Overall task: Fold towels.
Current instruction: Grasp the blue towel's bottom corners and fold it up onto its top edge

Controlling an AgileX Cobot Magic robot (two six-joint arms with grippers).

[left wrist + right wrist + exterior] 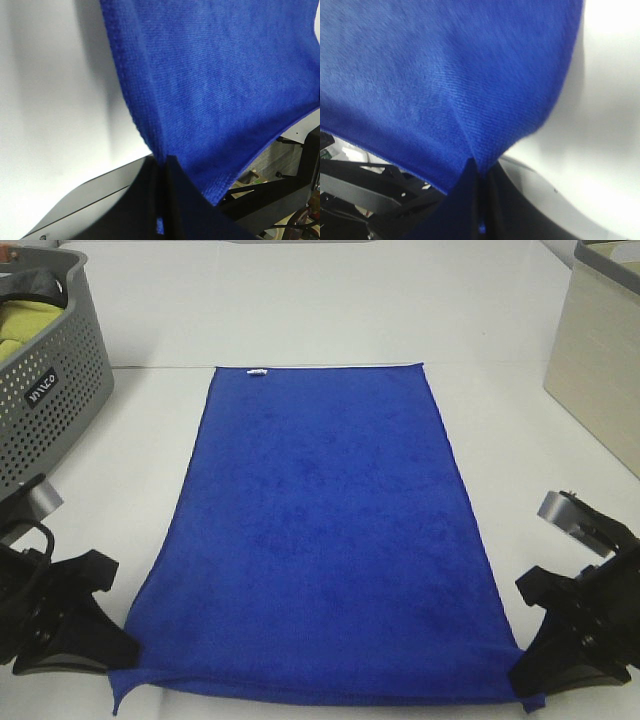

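At the far left corner of the white counter point(330, 300) stands a grey perforated basket point(55, 400), with a yellow-green cloth point(22, 325) showing inside it. Nearer, by the counter's near left corner, the left gripper point(122, 658) is closed on the near left corner of the towel point(320, 540). In the left wrist view its black fingers meet with blue fabric pinched between them point(162, 172), and the towel point(215, 90) rises away from the pinch in a taut fold above the white counter point(50, 100).

The royal-blue towel lies spread lengthwise down the middle of the counter, mostly flat. Its far short edge runs parallel to the far edge and well short of it. A small white tag point(257, 372) sits on that far short edge, toward its left end. The long stitched edges run toward the near edge of the counter, and the near short edge is gathered slightly between the two grippers.

By the near right corner, the right gripper point(522, 678) is closed on the towel's near right corner. The right wrist view shows the cloth point(445, 75) drawn to a point where the fingers clamp it point(479, 175), with bare counter point(605, 125) beside it. Along the right edge of the counter, toward the far corner, stands a beige bin point(600, 370) with a grey rim, well apart from the towel.
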